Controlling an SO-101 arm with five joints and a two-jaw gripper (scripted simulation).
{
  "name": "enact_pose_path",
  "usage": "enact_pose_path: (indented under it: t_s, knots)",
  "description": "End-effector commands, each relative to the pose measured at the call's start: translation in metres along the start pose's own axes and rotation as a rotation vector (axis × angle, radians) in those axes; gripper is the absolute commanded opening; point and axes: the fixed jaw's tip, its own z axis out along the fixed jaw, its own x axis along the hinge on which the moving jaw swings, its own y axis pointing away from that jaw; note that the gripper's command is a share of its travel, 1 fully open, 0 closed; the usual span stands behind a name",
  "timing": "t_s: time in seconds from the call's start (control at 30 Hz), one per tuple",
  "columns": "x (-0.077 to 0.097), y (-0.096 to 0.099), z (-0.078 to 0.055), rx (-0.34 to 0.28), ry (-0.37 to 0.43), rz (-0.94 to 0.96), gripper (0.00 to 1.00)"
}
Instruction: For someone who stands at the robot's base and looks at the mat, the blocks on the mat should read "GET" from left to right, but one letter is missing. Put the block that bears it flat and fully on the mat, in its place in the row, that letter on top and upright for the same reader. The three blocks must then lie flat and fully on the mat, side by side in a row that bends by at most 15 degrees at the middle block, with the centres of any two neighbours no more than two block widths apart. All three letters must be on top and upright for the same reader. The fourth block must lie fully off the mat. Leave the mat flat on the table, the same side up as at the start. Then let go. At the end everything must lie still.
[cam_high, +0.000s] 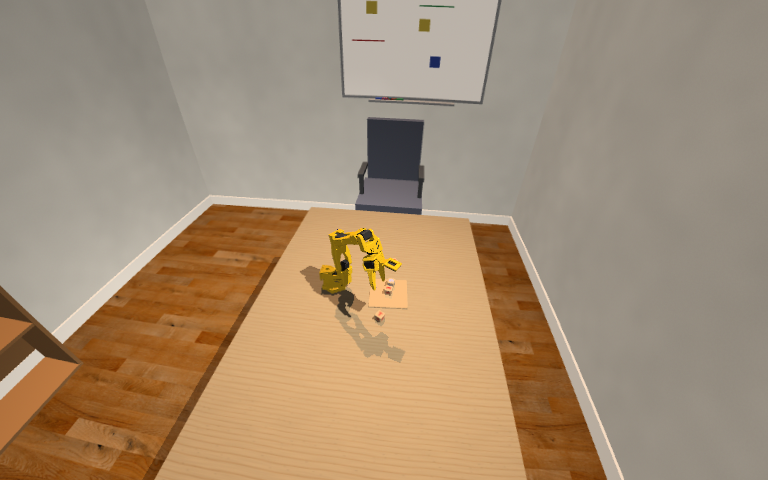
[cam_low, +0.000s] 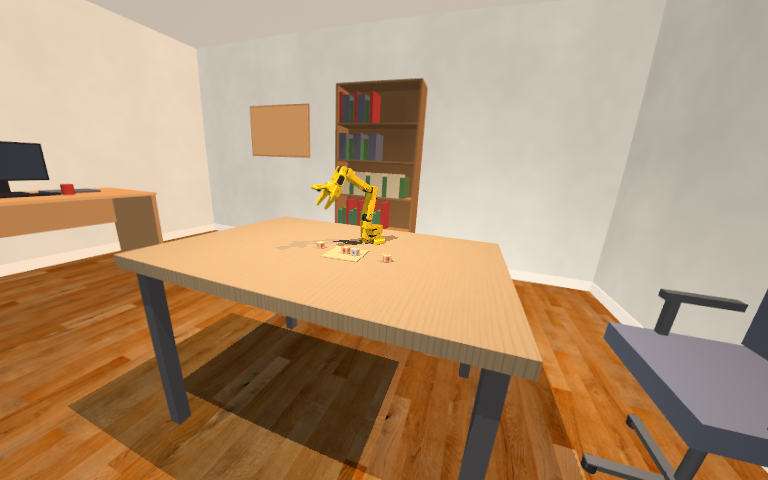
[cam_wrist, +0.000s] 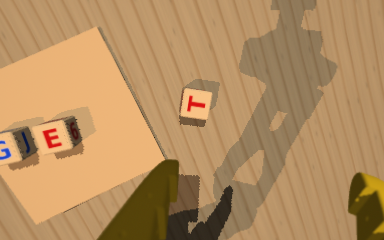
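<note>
Tan mat (cam_wrist: 75, 75) lies on the bench (cam_wrist: 280, 45) with the G block (cam_wrist: 6, 150) and E block (cam_wrist: 52, 137) side by side on it. T block (cam_wrist: 195, 105) sits on the bench just off the mat's edge, T up. Raised above, the end effector (cam_wrist: 260, 210) hangs part open, empty.

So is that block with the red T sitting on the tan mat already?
No, in the wrist view the T block lies on the bare table, clear of the mat where the G and E blocks sit.
</note>
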Motion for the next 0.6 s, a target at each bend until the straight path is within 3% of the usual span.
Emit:
enact_pose_path:
  t_s: [0.0, 0.57]
  knots:
    - [-0.0093, -0.0054, -0.0165, 0.040, -0.105, -0.093, 0.32]
    - [-0.0053, -0.0114, -0.0115, 0.067, -0.077, -0.572, 0.32]
